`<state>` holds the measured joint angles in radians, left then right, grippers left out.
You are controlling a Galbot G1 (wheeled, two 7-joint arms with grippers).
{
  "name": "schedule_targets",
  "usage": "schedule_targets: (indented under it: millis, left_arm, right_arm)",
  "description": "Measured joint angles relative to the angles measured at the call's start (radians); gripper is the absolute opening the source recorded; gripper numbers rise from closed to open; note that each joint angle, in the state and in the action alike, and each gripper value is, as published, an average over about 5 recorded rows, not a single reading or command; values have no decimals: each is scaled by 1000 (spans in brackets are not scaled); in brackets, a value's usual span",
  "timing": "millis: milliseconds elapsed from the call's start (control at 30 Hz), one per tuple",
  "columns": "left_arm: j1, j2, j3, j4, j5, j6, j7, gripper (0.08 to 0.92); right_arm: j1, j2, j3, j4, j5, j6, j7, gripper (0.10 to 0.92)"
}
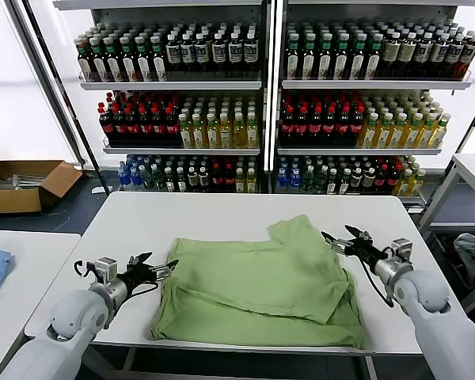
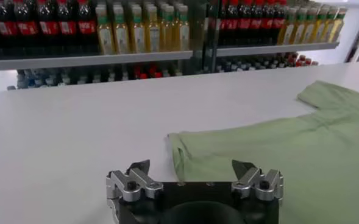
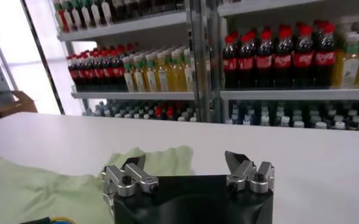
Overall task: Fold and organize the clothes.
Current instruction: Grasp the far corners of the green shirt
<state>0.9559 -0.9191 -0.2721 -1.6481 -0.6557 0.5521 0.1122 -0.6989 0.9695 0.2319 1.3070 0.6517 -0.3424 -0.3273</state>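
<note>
Shirt (image 1: 261, 289): light green, partly folded, lying lower centre on white table (image 1: 222, 210). Left gripper (image 1: 160, 271): jaws spread, empty, just beside shirt's left edge, lower left. Right gripper (image 1: 338, 237): jaws spread, empty, at shirt's right sleeve, centre right. Bottle shelves (image 1: 261, 87): upper frame, behind table.

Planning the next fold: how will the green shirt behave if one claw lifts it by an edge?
The green shirt lies flat and creased over itself, so it is probably floppy and would drape from the pinch point. It looks thin, likely light. On the smooth white table it may slide or bunch if pushed.
</note>
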Motion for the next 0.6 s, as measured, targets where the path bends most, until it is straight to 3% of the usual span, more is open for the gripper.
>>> schedule_targets:
  millis: [300, 600]
  left_arm:
    - [-136, -28, 90, 135, -12, -11, 2, 823]
    - [-191, -63, 145, 212, -3, -18, 9, 817]
  right_arm:
    - [150, 81, -111, -183, -41, -9, -2, 823]
    - [229, 138, -185, -277, -67, -28, -7, 803]
